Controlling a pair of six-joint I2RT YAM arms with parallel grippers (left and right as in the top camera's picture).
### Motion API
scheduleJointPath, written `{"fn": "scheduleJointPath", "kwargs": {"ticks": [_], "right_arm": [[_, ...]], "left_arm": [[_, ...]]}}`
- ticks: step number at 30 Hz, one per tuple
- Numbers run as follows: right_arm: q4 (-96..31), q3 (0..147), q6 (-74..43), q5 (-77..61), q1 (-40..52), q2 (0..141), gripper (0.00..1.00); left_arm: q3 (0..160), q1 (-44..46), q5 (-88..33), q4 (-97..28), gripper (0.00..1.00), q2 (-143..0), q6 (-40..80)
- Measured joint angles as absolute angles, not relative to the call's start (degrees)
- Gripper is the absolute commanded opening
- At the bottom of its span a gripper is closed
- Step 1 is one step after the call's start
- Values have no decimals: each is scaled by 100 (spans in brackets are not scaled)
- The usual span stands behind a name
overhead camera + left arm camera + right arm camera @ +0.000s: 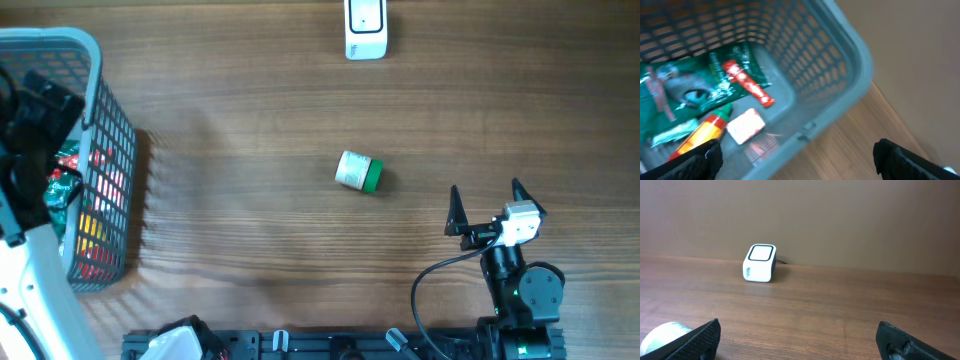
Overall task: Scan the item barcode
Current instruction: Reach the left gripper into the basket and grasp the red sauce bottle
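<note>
The small white bottle with the green cap [357, 171] lay on its side in the middle of the overhead frame, out on the bare wooden table [250, 100] with nothing touching it. From my right wrist it was only a pale curve in the bottom-left corner [665, 335]. I could not see its barcode in any view.

My right claw [485, 190] sat lower right of it, near but apart, fingers spread wide and holding nothing. Straight up the frame from the bottle, at the top edge and well apart, stood the white barcode scanner [365, 28], its window facing up.

And over on the far left, my left claw [797, 162] hung above the grey mesh basket [840, 65], also spread wide and empty, with a green packet [695, 85] and a red stick [747, 82] lying inside.

The risks, as I judged them: that bottle was round and on its side, so if one finger reached it first it would likely roll away. A pinch on the curved wall could squirt it loose. And with the label unseen, I might carry it over with the code turned away from the window, and get no read.
</note>
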State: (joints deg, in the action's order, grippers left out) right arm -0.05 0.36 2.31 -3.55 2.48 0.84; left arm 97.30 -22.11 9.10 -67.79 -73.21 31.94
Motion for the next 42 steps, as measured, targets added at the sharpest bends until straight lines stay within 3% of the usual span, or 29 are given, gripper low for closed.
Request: {"fn": "scheduleJointPath", "kwargs": {"ticks": [9,16,25,42], "right_arm": [[-5,36,231,-355,250,84,100],[-5,36,231,-353,248,84,100],[-5,36,231,-353,248,84,100],[-5,36,231,-353,248,84,100]], "left_arm": [[9644,-2910,871,-7216,100,-8193,3542],[8667,-3277,867,-6956,100,-8761,3826],[7797,-3433,871,-6274,100,-8805,3874],[7730,-3844,1470,-6287,100,-8807,3876]]}}
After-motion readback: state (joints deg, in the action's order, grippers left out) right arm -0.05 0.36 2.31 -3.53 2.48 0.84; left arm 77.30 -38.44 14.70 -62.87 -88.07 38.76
